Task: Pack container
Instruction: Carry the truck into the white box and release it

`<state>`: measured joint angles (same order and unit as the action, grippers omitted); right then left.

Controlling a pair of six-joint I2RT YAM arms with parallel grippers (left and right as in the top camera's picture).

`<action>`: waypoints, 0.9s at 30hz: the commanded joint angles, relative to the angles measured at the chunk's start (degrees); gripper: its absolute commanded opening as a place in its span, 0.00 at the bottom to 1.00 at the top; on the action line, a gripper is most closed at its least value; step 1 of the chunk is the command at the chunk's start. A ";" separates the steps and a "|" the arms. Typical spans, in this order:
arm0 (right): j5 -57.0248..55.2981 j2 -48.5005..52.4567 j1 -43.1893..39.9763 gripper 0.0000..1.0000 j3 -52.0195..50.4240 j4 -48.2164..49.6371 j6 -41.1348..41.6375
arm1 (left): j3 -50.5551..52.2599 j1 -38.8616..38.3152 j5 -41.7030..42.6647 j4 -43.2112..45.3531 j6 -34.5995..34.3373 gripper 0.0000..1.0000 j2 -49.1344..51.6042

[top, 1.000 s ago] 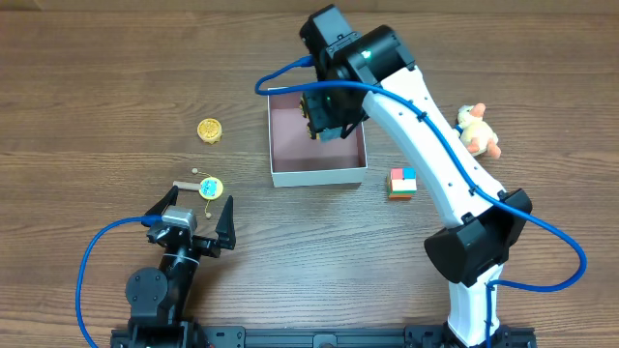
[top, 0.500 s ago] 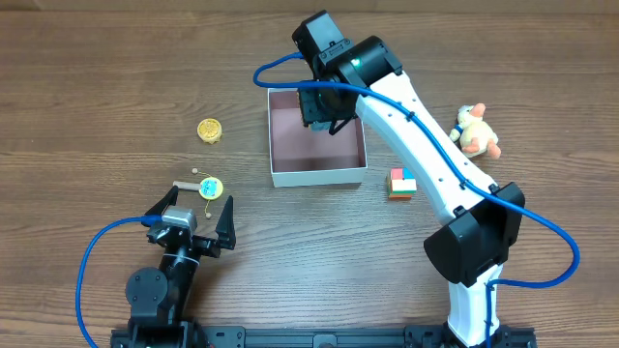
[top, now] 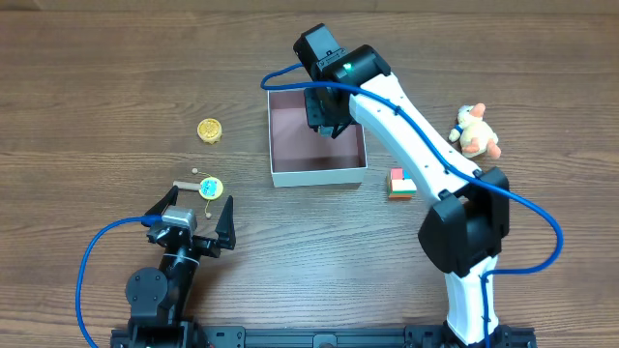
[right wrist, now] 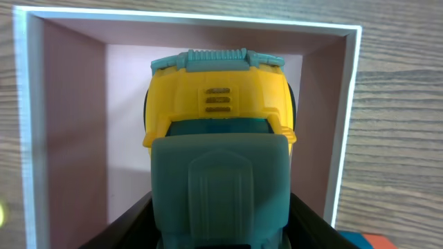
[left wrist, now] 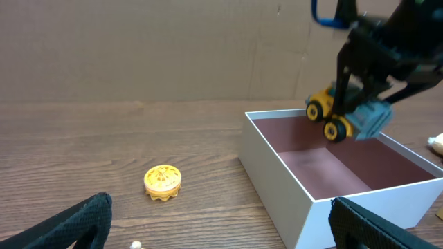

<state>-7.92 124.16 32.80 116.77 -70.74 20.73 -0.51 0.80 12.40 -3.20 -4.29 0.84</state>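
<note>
Overhead straight down, left wrist low and level, right wrist close above; container [top: 290, 140] common to all.

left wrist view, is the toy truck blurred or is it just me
Left wrist: the toy truck and the right gripper holding it look slightly smeared, while the yellow disc and the container wall are crisp. Right wrist: the truck fills the middle of the frame, a little soft. Overhead: even light, sharp.

Container [right wrist: 69, 138] near side cut off; cube [top: 397, 186] part-hidden.
</note>
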 commanded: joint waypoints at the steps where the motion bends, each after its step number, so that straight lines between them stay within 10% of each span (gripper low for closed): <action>1: -0.85 2.56 -0.20 0.53 -0.42 1.09 0.00 | 0.24 0.26 0.04 0.07 -0.42 1.00 -0.52; 27: 3.58 4.98 -3.78 0.68 0.42 1.25 -2.93 | 0.24 0.26 0.04 0.09 -0.42 1.00 -0.52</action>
<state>-4.84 129.49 28.71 116.33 -69.01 18.17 -0.51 0.80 12.40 -3.18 -4.29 0.84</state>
